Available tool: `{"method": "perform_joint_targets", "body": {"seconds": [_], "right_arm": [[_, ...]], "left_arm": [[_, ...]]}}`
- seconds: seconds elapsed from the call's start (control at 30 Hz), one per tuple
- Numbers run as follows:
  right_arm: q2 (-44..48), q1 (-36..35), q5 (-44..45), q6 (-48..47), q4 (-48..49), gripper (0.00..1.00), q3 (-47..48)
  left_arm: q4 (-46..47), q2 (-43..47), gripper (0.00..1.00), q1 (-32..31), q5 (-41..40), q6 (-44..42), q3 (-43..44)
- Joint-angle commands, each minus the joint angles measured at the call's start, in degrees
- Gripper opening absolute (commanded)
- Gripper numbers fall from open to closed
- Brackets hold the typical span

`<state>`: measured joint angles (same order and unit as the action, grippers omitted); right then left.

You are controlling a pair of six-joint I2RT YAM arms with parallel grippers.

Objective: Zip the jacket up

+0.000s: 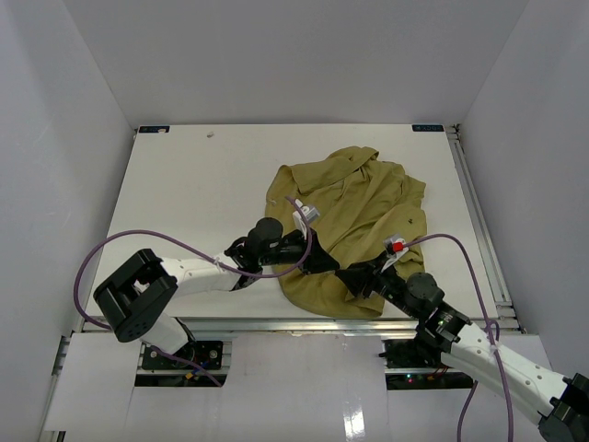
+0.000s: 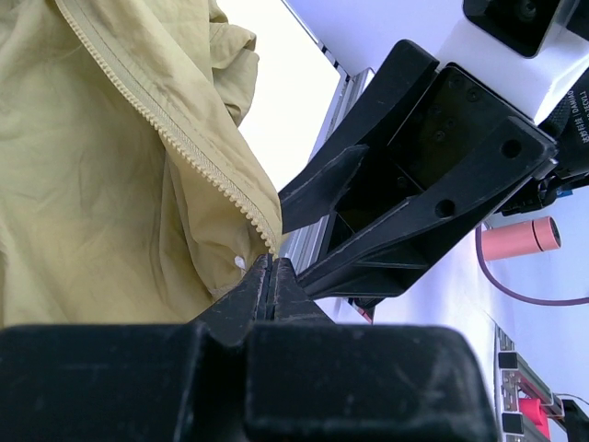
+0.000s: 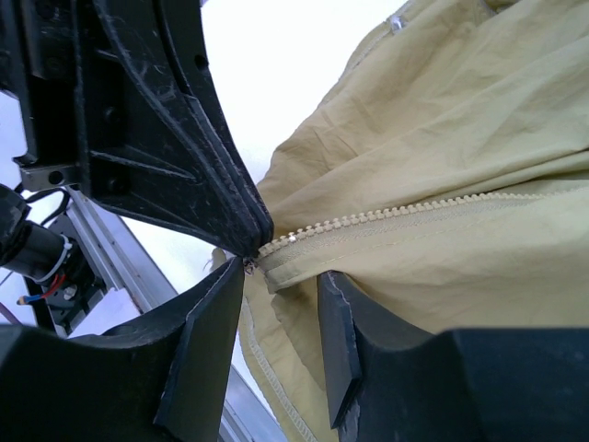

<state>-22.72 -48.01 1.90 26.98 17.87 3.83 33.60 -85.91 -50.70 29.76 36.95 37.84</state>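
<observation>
While left pincer [image 2: 273, 262] clamps shut on zipper [image 2: 198, 161] bottom end, right pincer [image 3: 281, 281] gapes empty astride same spot, jacket [image 3: 479, 110] spread beyond both; close right low, keep teeth taut, aligned

the jacket [image 1: 354, 216] lies on the counter [image 1: 202, 193], centre-right in the top view. the left end effector [image 1: 320, 261] reaches in from the lower left and the right end effector [image 1: 357, 276] from the lower right. they sit just beside each other at the jacket's lower edge. in the right wrist view the zipper [image 3: 396, 216] runs from the right edge to the frame's centre. it ends at the left end effector's pinched tips, and the hem lies between the right end effector's spread fingers [image 3: 336, 341].
</observation>
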Motion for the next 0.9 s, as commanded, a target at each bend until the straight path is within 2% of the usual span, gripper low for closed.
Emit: {"method": "perform_joint_targets", "body": {"seconds": [0.0, 0.5, 0.7, 0.8, 0.87], "right_arm": [[1.59, 0.07, -0.48, -0.07, 4.55, 0.44, -0.81], [-0.74, 0.02, -1.38, -0.7, 9.32, 0.37, -2.28], [0.27, 0.1, -2.99, -0.62, 10.16, 0.23, -3.38], [1.02, 0.1, -3.05, -0.61, 10.16, 0.22, -3.48], [1.2, 0.02, -3.05, -0.53, 10.08, 0.24, -3.48]], "left_arm": [[2.29, 1.7, 0.0, 0.25, 1.75, 0.23, -0.8], [8.14, 2.16, 0.0, 0.34, 3.38, 3.23, -3.03], [7.28, 2.92, 0.0, 0.51, 2.69, 2.88, -3.28], [7.26, 3.02, 0.0, 0.69, 2.65, 2.78, -3.47], [7.18, 2.92, 0.0, 0.77, 2.49, 2.86, -3.48]]}}
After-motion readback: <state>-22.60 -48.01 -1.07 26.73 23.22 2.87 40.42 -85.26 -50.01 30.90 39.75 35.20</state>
